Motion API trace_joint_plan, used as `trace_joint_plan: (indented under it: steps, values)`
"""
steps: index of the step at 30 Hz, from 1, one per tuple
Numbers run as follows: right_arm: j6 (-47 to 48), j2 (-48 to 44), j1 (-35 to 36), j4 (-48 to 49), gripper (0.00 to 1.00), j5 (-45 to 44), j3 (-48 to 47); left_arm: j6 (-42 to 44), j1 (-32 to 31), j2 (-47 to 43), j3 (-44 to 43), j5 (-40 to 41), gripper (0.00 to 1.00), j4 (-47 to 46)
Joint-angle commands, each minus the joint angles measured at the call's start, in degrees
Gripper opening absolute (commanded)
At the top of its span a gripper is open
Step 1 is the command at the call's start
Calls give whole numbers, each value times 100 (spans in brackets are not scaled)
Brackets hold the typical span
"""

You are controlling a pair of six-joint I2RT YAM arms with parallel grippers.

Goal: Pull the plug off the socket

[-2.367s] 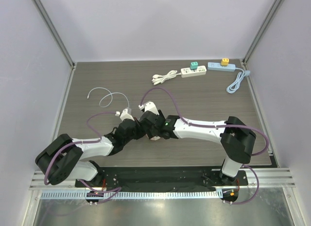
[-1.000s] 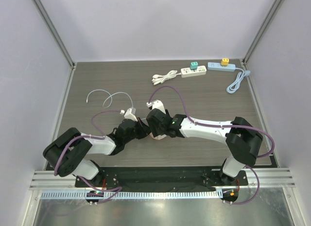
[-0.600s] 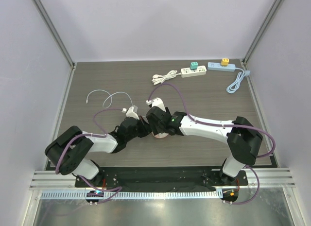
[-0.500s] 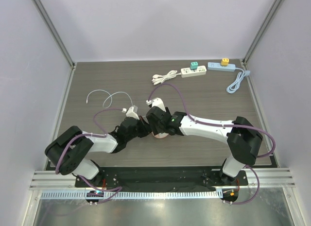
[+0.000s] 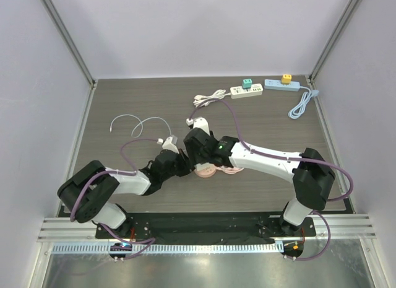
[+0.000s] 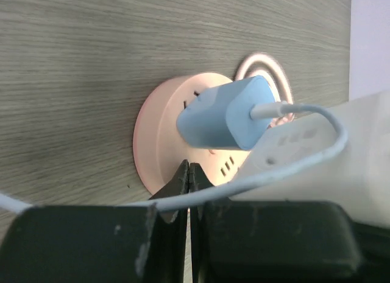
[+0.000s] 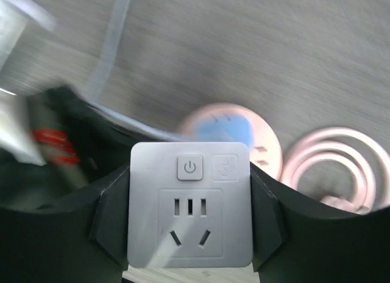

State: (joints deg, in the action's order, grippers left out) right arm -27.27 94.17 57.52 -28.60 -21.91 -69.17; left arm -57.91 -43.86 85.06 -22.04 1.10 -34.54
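A round pink socket (image 5: 206, 171) lies on the table, with a blue plug (image 6: 222, 115) and its white cable seated in it. It shows in the left wrist view (image 6: 159, 143) and the right wrist view (image 7: 268, 143). My left gripper (image 6: 189, 173) is shut, its tips resting on the pink socket's near rim, just below the blue plug. In the top view it (image 5: 181, 165) sits at the socket's left. My right gripper (image 7: 190, 216) is shut on a white square socket adapter (image 7: 190, 204), held above the pink socket. That adapter also shows in the left wrist view (image 6: 311, 155).
The socket's pink cord lies coiled (image 5: 233, 171) to its right. A thin white cable (image 5: 139, 122) loops at the left. At the back stand a white power strip (image 5: 238, 91) with a green plug (image 5: 247, 83) and a blue strip (image 5: 275, 85) with a yellow plug (image 5: 286, 78).
My right gripper has lifted a little with the white adapter, uncovering more of the pink socket and its coil. My left gripper has stayed at the socket's left edge.
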Motion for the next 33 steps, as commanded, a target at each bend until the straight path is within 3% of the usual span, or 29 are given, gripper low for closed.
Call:
trace_joint_plan:
  steps: [1, 9, 23, 29, 33]
  values:
    - [-411, -180, -3, 1366, 1, 46, -660, 280, -193, 117, 332, -391, 0, 986]
    - [-402, -504, -21, 1164, 1, 21, -563, 298, -220, -270, 683, -401, 0, 660]
    - [-376, -2842, -196, 575, 1, -366, 1449, 394, -220, -710, 1053, -400, 0, 88]
    - [-754, -3659, -1672, 338, 1, -349, 2354, 421, -220, -833, 1219, -436, 0, -149]
    - [-859, -3687, -2770, 338, 1, 300, 2723, 499, -229, -1061, 1386, -479, 6, -368]
